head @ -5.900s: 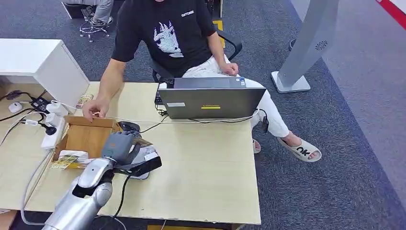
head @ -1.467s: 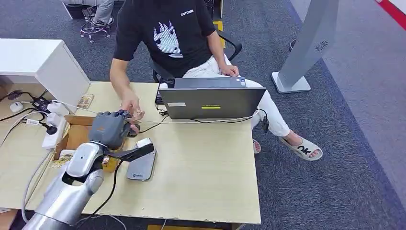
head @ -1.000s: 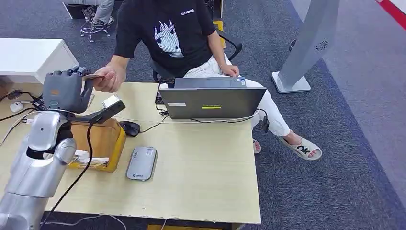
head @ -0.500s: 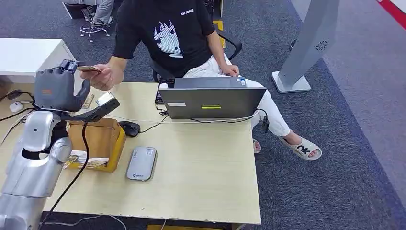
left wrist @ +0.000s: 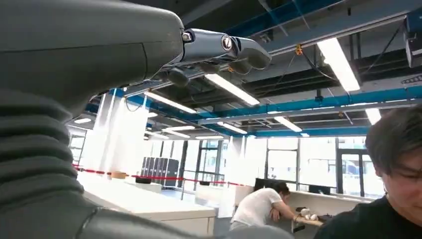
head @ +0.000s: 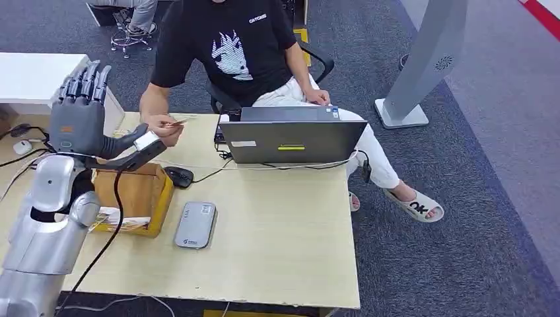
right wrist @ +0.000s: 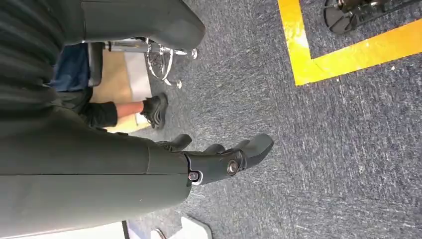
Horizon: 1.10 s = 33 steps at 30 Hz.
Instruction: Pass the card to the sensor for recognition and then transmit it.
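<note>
L hand raised above table's far-left edge, fingers straight & spread, pointing up, thumb out to the side; nothing in it. Card not w/ the robot: pinched in person's hand, off to the right of L hand, clear of its fingers, over the table near the laptop. Below L hand sits cardboard box; grey sensor lies flat on table just right of box, dark mouse btwn box & laptop. R hand hangs over grey carpet, fingers open & extended, empty.
</note>
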### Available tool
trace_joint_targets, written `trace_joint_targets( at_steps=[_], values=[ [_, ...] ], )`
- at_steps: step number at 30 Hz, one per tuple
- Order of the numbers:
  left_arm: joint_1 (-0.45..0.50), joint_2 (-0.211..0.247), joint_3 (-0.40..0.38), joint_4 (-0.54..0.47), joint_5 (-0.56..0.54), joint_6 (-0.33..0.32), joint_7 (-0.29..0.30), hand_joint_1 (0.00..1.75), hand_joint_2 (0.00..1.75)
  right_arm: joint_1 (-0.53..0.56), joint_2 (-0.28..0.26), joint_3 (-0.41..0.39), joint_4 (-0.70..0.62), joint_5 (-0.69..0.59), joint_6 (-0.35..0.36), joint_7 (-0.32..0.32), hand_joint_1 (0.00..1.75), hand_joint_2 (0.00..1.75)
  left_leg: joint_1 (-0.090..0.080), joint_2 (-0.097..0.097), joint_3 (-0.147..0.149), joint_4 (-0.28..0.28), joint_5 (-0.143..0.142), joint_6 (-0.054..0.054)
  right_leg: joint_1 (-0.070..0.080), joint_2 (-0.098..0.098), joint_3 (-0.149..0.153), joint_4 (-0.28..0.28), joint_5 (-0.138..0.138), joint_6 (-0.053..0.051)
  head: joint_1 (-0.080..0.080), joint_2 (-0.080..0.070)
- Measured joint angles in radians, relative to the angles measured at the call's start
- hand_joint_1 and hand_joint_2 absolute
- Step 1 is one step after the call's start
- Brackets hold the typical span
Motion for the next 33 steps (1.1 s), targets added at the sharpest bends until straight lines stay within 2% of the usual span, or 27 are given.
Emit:
trace_joint_targets(
  at_steps=[8, 9, 11, 14, 16, 19, 22, 28, 33],
  values=[
    [0.034, -0.001, 0.0, -0.037, 0.008, 0.016, -0.007, 0.0, 0.0, 0.0, 0.0, -0.01, 0.0, 0.0, -0.002, 0.0, 0.0, 1.75, 0.0, 0.0, 0.0, 0.0, 0.0, 0.0, 0.0, 0.0, 0.0, 0.0, 0.0, 0.0, 0.0, 0.0],
    [0.053, -0.001, 0.001, -0.056, 0.022, 0.03, -0.025, 0.0, 1.75, 0.0, 0.0, -0.014, 0.0, 0.0, -0.002, 0.0, 0.0, 1.75, 0.0, 0.0, 0.0, 0.0, 0.0, 0.0, 0.0, 0.0, 0.0, 0.0, 0.0, 0.0, 0.0, 0.0],
    [0.114, -0.002, 0.003, -0.108, 0.092, 0.058, -0.073, 0.0, 1.75, 0.0, 0.001, -0.023, 0.0, 0.0, -0.003, 0.0, 0.0, 1.75, 0.0, 0.001, 0.0, 0.0, 0.0, 0.0, 0.0, 0.001, 0.0, 0.0, 0.0, 0.0, 0.0, 0.0],
    [0.229, -0.011, 0.003, -0.215, 0.26, 0.054, -0.165, 0.0, 1.75, 0.001, 0.004, -0.04, 0.0, -0.006, -0.012, 0.0, 0.0, 1.75, 0.0, 0.001, 0.0, 0.0, -0.001, 0.0, 0.0, 0.001, 0.0, 0.0, -0.001, 0.0, 0.0, 0.0],
    [0.319, -0.011, 0.003, -0.289, 0.29, 0.06, -0.209, 0.0, 1.75, 0.002, 0.006, -0.052, 0.0, -0.009, -0.017, -0.002, 0.0, 1.75, 0.0, 0.002, 0.0, 0.0, -0.002, 0.0, 0.0, 0.001, -0.001, -0.001, -0.001, 0.0, 0.0, 0.0],
    [0.411, -0.011, 0.003, -0.371, 0.298, 0.069, -0.228, 0.0, 1.75, 0.004, 0.009, -0.067, 0.0, -0.009, -0.017, -0.003, 0.0, 1.75, 0.0, 0.001, -0.001, 0.0, -0.002, 0.001, 0.0, 0.0, -0.001, -0.001, -0.001, 0.0, 0.0, 0.0],
    [0.448, -0.011, 0.003, -0.411, 0.308, 0.068, -0.235, 0.0, 1.75, 0.003, 0.01, -0.074, 0.0, -0.008, -0.017, -0.003, 0.0, 1.75, 0.0, 0.0, -0.001, 0.0, -0.002, 0.001, 0.0, 0.0, -0.001, -0.001, -0.001, 0.0, 0.0, 0.0],
    [0.584, -0.007, 0.003, -0.517, 0.363, 0.09, -0.306, 0.0, 1.75, 0.005, 0.017, -0.101, 0.0, -0.021, -0.02, -0.024, 0.0, 1.75, 0.0, 0.002, 0.0, 0.0, -0.002, 0.001, 0.0, 0.001, -0.001, -0.001, -0.001, 0.0, 0.0, 0.0],
    [0.726, 0.024, 0.026, -0.597, 0.514, 0.024, -0.347, 0.0, 1.75, 0.005, 0.026, -0.129, 0.0, -0.033, -0.03, -0.022, 0.0, 1.75, 0.0, 0.001, -0.001, 0.0, -0.003, 0.001, 0.0, 0.0, -0.002, -0.001, -0.002, 0.0, 0.0, 0.0]
  ],
)
